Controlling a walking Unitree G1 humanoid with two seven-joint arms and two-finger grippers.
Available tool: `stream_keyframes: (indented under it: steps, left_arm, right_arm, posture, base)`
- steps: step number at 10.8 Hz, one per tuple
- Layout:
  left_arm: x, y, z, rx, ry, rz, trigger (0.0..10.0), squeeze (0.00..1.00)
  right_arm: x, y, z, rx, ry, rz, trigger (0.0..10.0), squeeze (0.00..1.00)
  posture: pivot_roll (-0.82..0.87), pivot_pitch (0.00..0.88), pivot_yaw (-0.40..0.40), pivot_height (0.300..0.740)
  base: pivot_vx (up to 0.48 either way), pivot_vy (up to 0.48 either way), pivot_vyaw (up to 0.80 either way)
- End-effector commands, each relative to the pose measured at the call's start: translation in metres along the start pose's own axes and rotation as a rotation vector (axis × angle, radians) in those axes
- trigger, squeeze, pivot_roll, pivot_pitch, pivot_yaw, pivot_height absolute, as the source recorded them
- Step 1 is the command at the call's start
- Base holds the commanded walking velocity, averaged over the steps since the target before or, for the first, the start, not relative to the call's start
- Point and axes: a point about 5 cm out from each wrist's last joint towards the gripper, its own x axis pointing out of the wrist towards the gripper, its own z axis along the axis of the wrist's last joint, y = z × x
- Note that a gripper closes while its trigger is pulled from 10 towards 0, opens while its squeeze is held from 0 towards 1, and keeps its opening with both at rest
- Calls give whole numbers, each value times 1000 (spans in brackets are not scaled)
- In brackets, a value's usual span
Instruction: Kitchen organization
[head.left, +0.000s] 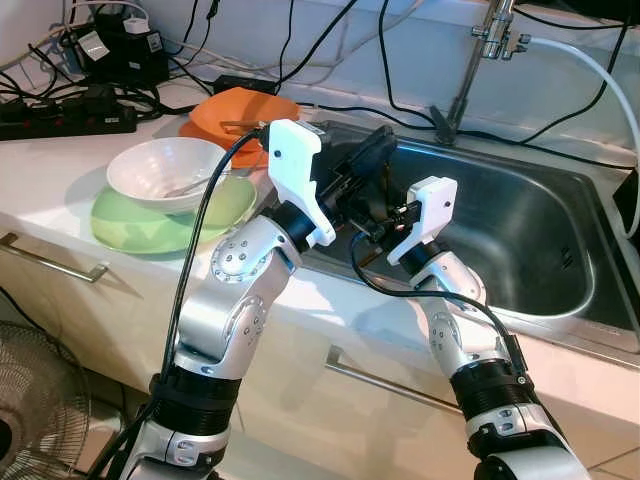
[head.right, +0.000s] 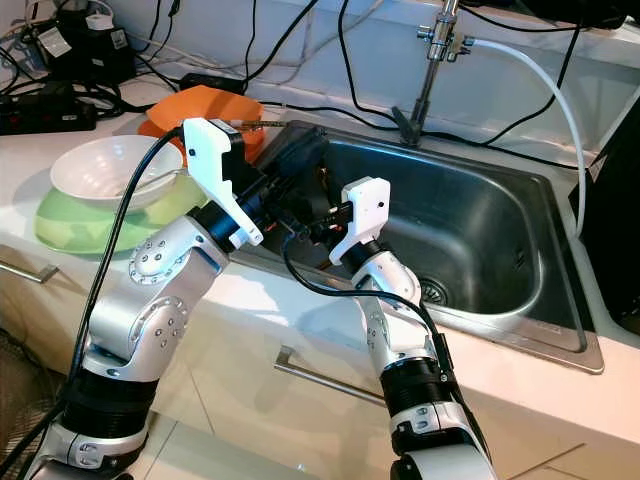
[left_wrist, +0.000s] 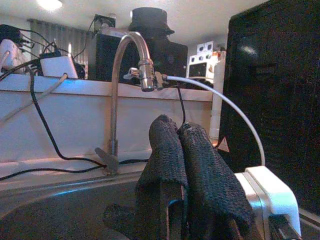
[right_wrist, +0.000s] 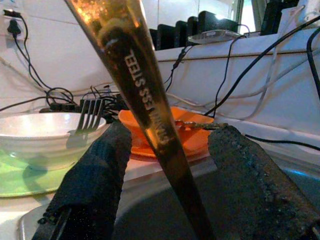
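My left gripper (head.left: 372, 150) reaches over the left rim of the steel sink (head.left: 520, 230), its fingers (left_wrist: 170, 150) pressed shut. A steel utensil handle (right_wrist: 150, 100) slants down right beside it; it seems pinched there, though the contact is hidden. My right gripper (head.left: 370, 228) sits just below at the sink's edge, pointing left. It is open, with the handle passing between its fingers (right_wrist: 95, 180) without touching them. On the counter to the left, a white bowl (head.left: 165, 172) holding a fork (right_wrist: 89, 112) rests on a green plate (head.left: 130, 225). An orange plate (head.left: 240, 108) lies behind.
A tall faucet (head.left: 475, 70) with a white hose stands behind the sink. Power strips and black cables (head.left: 60, 115) crowd the counter's back left. Drawer handles (head.left: 50, 258) run along the cabinet front, and a floor fan (head.left: 40, 400) stands at lower left.
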Motion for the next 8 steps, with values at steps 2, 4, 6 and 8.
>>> stream_keyframes:
  steps: [2,4,6,8]
  left_arm:
    - [0,-4,4,10,-10,-16,10000,0]
    - [0,-1,4,30,-12,11,10000,0]
    - [0,4,5,32,-15,39,10000,0]
    - [0,5,4,23,-14,40,10000,0]
  right_arm:
    - [-3,-2,0,-1,5,-12,0,0]
    - [-3,-1,0,-6,9,-9,0,0]
    - [-3,-2,0,-7,9,-10,0,0]
    - [-2,-1,0,-2,9,-9,0,0]
  posture:
    - [231,0,-33,740]
    - [231,0,-33,740]
    - [231,0,-35,740]
    - [233,0,-33,740]
  base:
    - [0,0,0]
    - [0,0,0]
    - [0,0,0]
    - [0,0,0]
